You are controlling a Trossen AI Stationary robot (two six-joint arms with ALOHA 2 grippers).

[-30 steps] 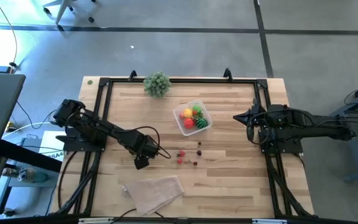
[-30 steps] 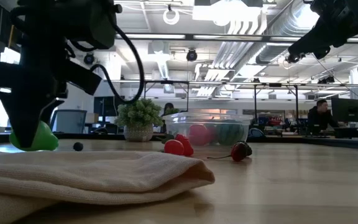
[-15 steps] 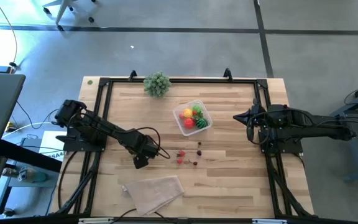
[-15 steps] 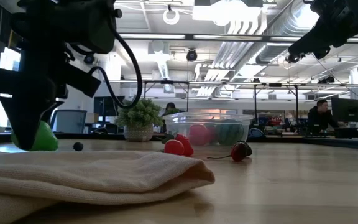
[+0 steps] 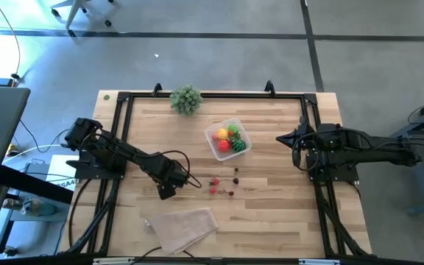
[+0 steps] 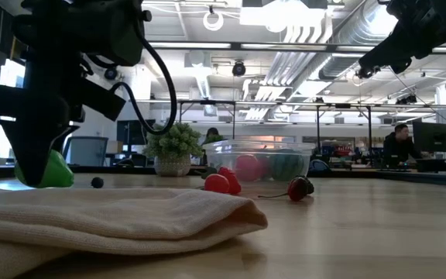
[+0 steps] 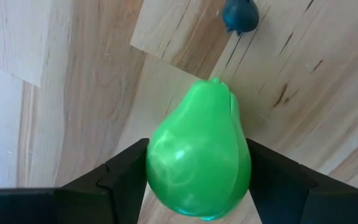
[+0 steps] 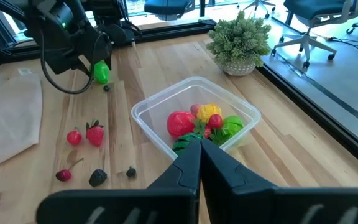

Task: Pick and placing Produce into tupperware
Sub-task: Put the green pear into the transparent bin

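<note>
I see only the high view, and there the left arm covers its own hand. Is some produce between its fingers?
Observer: Yes. In the left wrist view a green pear sits between the fingers of the left hand, which seem to touch both its sides.
Operator: Is it off the table?
Observer: The low view shows the pear's bottom near table level. It is not lifted.
Operator: And the right hand?
Observer: Its wrist view shows the fingers shut and empty, pointing towards the tupperware.
</note>
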